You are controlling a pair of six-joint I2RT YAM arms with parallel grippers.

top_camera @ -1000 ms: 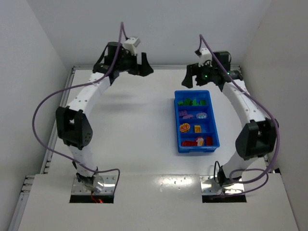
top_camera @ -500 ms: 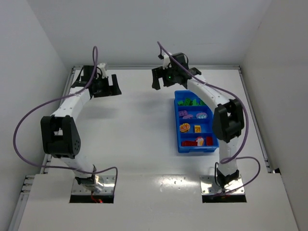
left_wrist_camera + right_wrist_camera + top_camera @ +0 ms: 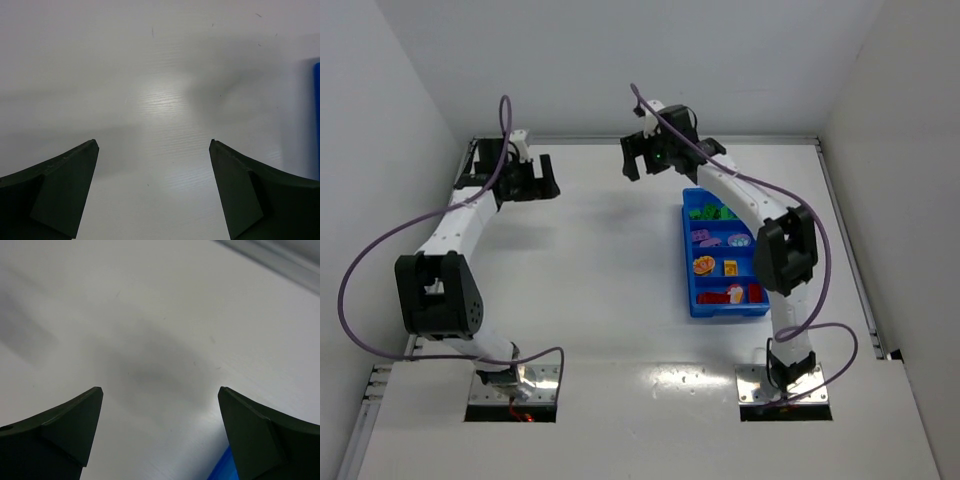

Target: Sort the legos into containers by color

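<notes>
The blue tray [image 3: 688, 256] lies right of the table's middle, with its compartments in a row. The legos lie inside: green ones [image 3: 712, 211] in the far section, purple/pink ones [image 3: 720, 240] in front of them, yellow ones [image 3: 715, 266], then red ones [image 3: 736, 293] nearest. My left gripper [image 3: 549, 177] is open and empty over the far left of the table, far from the tray. My right gripper [image 3: 632, 160] is open and empty, up and left of the tray's far end. A blue tray edge shows in the left wrist view [image 3: 317, 100] and in the right wrist view [image 3: 222, 471].
White walls stand close on the left, right and back. A metal rail [image 3: 280, 260] runs along the table's far edge. Both arms arch over the table's sides, with purple cables looping off them.
Both arms have swung left. My right gripper moved from beyond the tray's far end to left of it. My left gripper moved from the far middle to the far left.
</notes>
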